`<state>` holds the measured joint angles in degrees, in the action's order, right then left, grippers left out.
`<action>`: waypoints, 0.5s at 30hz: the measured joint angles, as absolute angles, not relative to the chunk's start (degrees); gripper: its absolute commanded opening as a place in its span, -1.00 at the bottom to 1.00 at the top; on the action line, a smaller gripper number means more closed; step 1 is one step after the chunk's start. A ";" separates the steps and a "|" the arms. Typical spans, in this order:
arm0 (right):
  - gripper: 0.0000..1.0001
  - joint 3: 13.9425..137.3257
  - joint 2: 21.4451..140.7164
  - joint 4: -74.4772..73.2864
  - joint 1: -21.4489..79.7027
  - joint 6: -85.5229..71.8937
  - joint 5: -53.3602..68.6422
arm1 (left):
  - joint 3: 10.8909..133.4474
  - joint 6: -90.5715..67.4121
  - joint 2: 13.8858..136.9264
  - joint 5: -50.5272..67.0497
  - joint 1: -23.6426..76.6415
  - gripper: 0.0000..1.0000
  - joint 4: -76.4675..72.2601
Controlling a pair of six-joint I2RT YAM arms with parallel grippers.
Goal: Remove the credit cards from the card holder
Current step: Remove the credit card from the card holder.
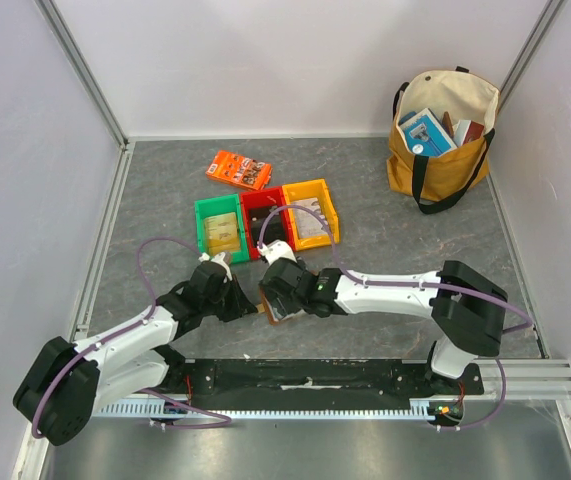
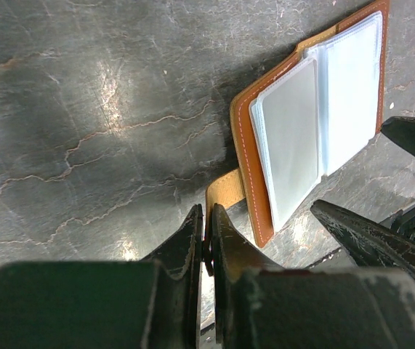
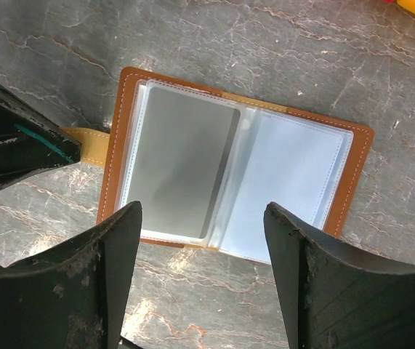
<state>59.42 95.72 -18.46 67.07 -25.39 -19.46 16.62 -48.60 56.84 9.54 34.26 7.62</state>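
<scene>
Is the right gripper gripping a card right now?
No, the right gripper hovers open above the card holder, the silvery card inside its sleeve.

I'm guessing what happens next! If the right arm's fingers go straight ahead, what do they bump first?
Probably the open card holder lying flat straight ahead of the right gripper, around its silvery credit card; the gap is hard to judge.
</scene>
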 measured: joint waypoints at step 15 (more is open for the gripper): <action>0.71 59.94 99.22 -16.38 66.76 -25.45 -15.09 | 16.62 -48.60 56.80 9.56 34.26 -0.96 7.68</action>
